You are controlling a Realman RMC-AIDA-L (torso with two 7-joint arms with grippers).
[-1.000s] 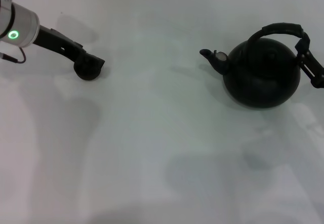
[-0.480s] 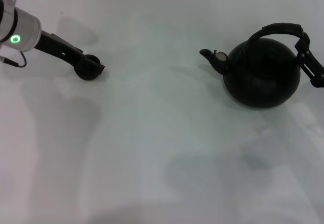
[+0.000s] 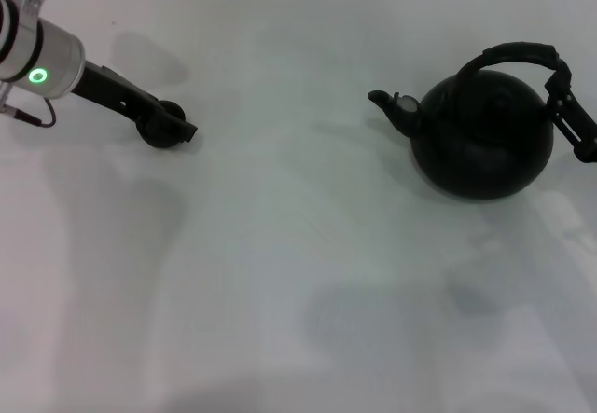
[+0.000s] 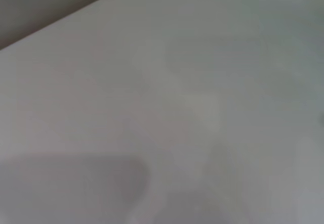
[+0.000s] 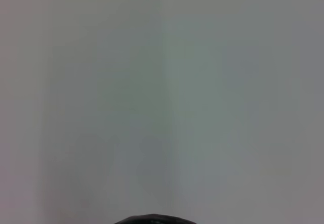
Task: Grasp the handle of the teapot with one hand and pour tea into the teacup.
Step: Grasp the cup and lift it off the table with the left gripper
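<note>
— Where is the pot?
— The teapot [image 3: 480, 133] sits on the white table [image 3: 298, 273], to my right, spout pointing left. My right gripper [image 3: 560, 91] is squeezed shut on the handle [image 3: 518, 56].
— And your other hand?
— My left gripper [image 3: 177, 126] is at the teacup [image 3: 160, 126], far left. I cannot tell if it grips.

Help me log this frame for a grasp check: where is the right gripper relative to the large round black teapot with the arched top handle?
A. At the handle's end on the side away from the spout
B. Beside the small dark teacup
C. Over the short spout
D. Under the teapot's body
A: in the head view the right gripper sits at the handle on the side of the teapot opposite its spout.
</note>
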